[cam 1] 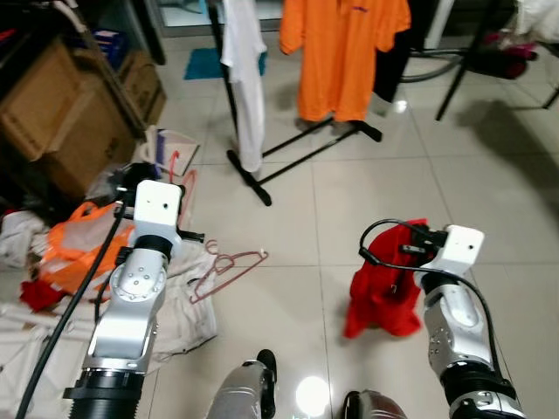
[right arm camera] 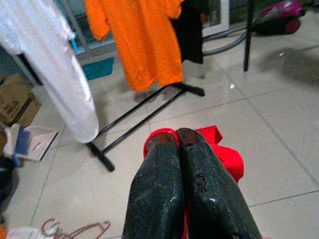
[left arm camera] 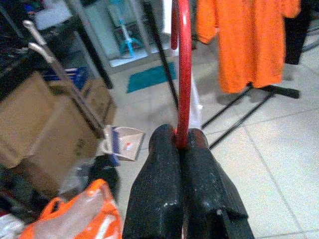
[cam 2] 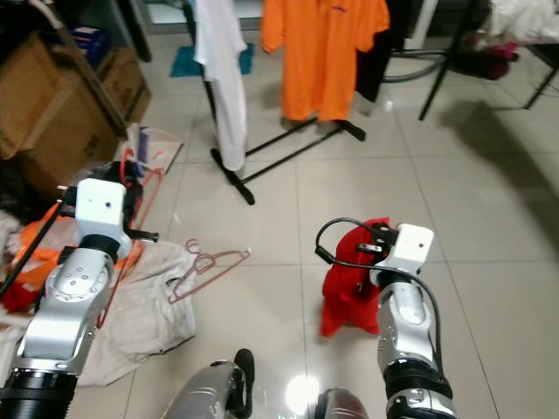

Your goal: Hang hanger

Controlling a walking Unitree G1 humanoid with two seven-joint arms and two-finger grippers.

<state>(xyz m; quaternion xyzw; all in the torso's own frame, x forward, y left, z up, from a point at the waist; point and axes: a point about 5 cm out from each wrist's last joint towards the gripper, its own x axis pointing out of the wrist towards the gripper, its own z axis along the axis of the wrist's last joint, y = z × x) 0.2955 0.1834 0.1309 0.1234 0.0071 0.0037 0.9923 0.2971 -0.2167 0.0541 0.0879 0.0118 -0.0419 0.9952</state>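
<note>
Above the tiled floor (cam 1: 384, 188), a red hanger (left arm camera: 181, 74) is being gripped by the left hand (left arm camera: 181, 144), its fingers clenched on the hanger's thin rod, near the cardboard boxes (cam 1: 61, 122). A red garment (cam 1: 384, 292) is being pinched by the right hand (right arm camera: 178, 139), fingers pressed together on the cloth, well above the floor. A pink hanger (cam 1: 229, 266) is lying at the edge of a white cloth (cam 1: 188, 305). An orange shirt (cam 1: 341, 52) is hanging on the black rack (cam 1: 297, 148).
</note>
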